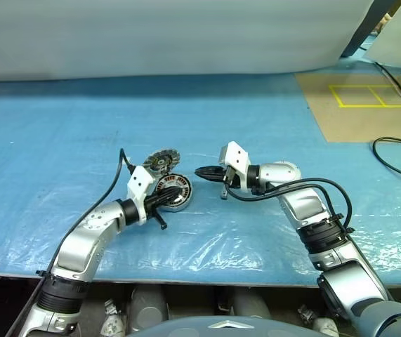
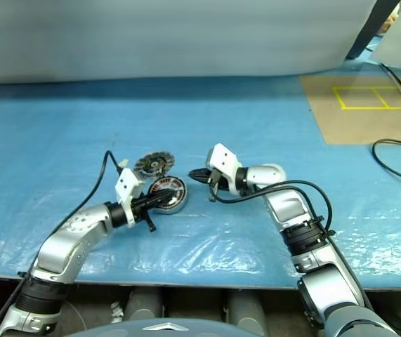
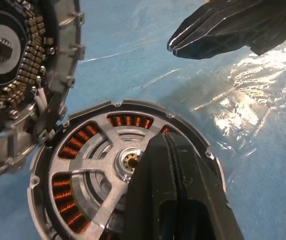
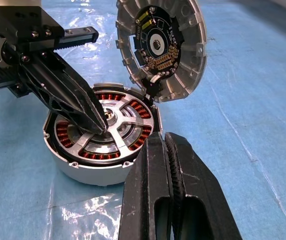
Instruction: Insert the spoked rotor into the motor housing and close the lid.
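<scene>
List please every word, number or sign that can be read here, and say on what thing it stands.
None can be read.
The lid's circuit board carries tiny marks, too small to read.
The motor housing, both grippers and the blue sheet show no text.

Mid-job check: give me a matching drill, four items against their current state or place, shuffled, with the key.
Items:
1. spoked rotor
2. lid
3. left claw
4. right claw

States:
A. shut, tips down at the rotor's hub
B. seated in the motor housing over the copper windings
C. shut, held off to the side of the housing
D. swung open, standing up from the housing's rim

Pairs: 1-B, 2-D, 3-A, 4-C
</scene>
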`<action>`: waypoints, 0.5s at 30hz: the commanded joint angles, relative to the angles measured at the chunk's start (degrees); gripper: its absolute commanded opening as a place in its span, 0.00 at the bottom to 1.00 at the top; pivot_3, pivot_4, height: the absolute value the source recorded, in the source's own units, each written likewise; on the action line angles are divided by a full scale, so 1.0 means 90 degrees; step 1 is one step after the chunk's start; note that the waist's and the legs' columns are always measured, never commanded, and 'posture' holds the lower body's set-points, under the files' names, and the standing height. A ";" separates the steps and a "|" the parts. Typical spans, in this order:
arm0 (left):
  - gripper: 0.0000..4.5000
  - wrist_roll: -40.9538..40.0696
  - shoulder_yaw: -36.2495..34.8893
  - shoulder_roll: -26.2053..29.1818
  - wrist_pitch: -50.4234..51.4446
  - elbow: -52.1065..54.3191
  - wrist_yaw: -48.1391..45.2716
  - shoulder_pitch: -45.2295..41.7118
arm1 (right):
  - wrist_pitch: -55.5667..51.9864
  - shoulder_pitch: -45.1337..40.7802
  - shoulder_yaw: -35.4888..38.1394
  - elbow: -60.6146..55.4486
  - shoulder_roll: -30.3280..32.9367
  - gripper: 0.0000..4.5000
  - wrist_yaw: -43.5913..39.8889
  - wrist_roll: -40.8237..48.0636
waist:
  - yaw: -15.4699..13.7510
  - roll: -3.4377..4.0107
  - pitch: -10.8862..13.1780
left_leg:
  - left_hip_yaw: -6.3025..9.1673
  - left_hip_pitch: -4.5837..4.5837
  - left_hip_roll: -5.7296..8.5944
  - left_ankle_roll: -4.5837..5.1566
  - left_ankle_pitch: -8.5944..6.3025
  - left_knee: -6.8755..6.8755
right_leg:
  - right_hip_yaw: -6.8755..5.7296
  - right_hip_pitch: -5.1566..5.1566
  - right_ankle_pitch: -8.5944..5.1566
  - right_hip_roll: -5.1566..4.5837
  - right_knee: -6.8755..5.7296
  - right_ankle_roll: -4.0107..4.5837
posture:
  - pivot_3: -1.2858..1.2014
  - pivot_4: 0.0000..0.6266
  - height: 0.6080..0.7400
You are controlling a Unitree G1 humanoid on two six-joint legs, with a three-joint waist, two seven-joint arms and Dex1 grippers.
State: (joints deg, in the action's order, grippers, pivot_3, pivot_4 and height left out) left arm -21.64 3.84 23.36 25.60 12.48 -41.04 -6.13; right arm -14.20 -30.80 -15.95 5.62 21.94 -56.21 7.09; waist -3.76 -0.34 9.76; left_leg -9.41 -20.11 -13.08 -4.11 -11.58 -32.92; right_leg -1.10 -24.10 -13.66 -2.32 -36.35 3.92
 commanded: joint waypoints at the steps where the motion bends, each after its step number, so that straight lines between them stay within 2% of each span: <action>1: 0.01 -0.0147 -0.0278 0.0051 -0.0133 0.0147 -0.0006 0.0103 | 0.0139 -0.0140 0.0102 -0.0078 -0.0063 0.00 -0.0008 0.0108 | 0.0007 0.0000 0.0000 | 0.0000 0.0000 0.0000 0.0000 0.0000 0.0000 | 0.0000 0.0000 0.0000 0.0000 0.0002 0.0000 | 0.52 0.24 1.00; 8: 0.01 -0.0037 -0.0179 -0.0041 -0.0338 0.0130 0.0100 0.0295 | 0.0147 -0.0114 0.0068 -0.0074 -0.0096 0.00 -0.0019 0.0093 | 0.0031 0.0000 0.0000 | 0.0000 0.0001 -0.0001 0.0000 0.0000 0.0011 | 0.0000 0.0000 0.0000 0.0001 0.0011 0.0000 | 0.52 0.24 1.00; 15: 0.01 -0.0339 -0.0437 -0.0223 -0.0456 0.0317 0.0138 0.0232 | 0.0136 -0.0083 0.0050 -0.0085 -0.0088 0.00 -0.0041 0.0083 | 0.0080 0.0000 0.0000 | 0.0000 -0.0001 0.0000 0.0000 0.0000 0.0014 | -0.0001 0.0000 0.0000 0.0001 0.0017 0.0000 | 0.52 0.24 1.00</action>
State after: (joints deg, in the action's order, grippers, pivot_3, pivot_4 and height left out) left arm -23.48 1.69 21.56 22.87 13.12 -40.19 -3.62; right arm -14.09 -30.81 -15.98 5.97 21.42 -56.39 7.07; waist -3.04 -0.35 9.76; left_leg -9.42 -20.13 -13.08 -4.11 -11.58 -32.79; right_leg -1.11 -24.10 -13.66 -2.31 -36.18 3.91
